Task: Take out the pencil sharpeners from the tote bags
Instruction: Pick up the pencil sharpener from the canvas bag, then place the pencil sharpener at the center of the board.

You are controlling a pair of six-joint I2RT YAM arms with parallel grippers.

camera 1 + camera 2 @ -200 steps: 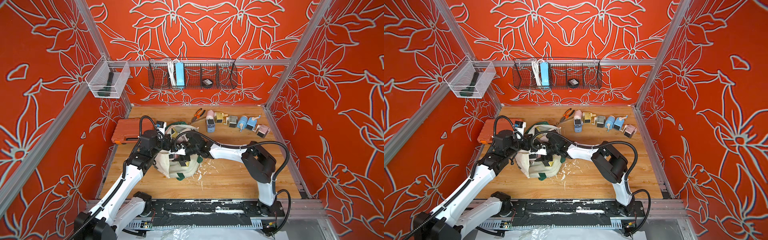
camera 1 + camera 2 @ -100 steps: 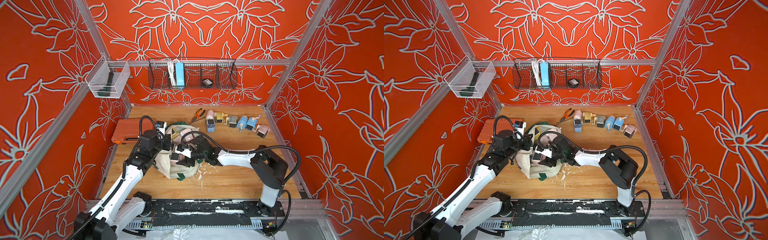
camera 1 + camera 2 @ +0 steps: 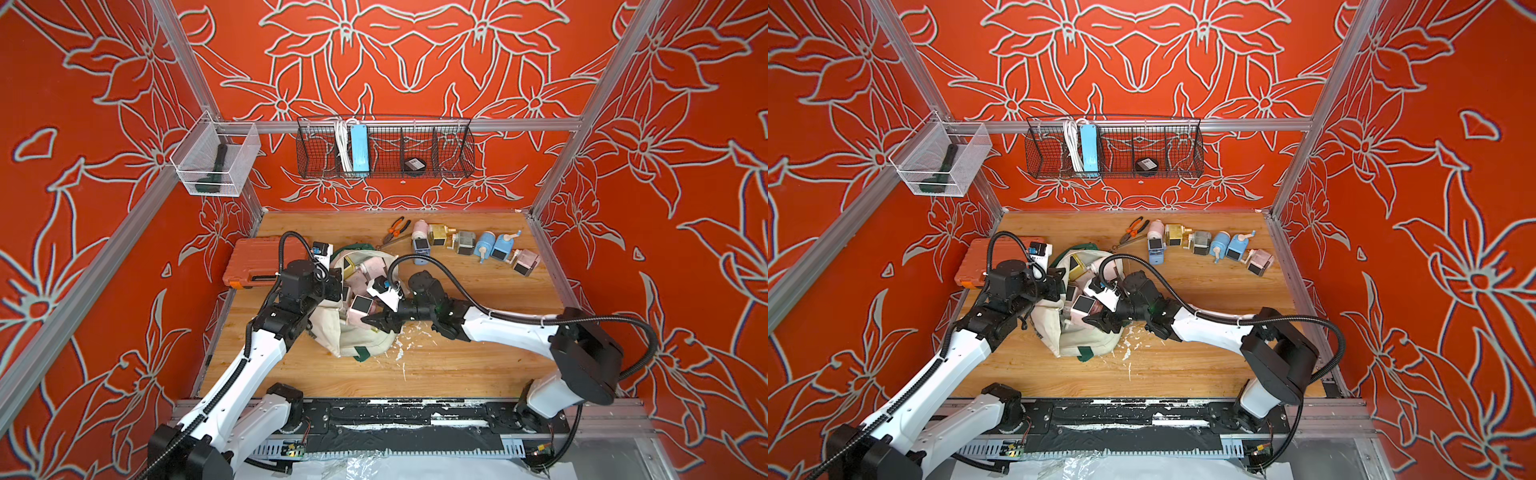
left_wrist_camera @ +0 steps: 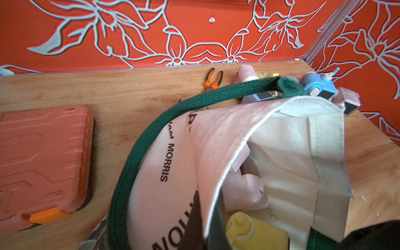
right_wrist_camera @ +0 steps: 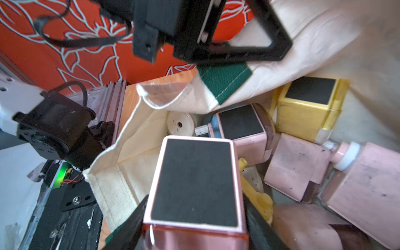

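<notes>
Pinching the tote bag [image 3: 332, 336] rim with left claw [image 3: 337, 287], closed flat on canvas by the green strap [image 5: 223, 82]; presumably to prop the mouth open and steady the floppy cloth. Gripping pink sharpener [image 5: 194, 184] in right claw [image 3: 368, 322], jaws part-way apart on its sides, dark drawer front up, at the bag mouth above the rest. Likely mid-extraction. Seen inside: yellow sharpener [image 5: 307, 108], more pink ones. Lined up along far side of bench [image 3: 457, 365]: row of sharpeners [image 3: 469, 245], beside pliers [image 3: 395, 228]; probable drop zone.
</notes>
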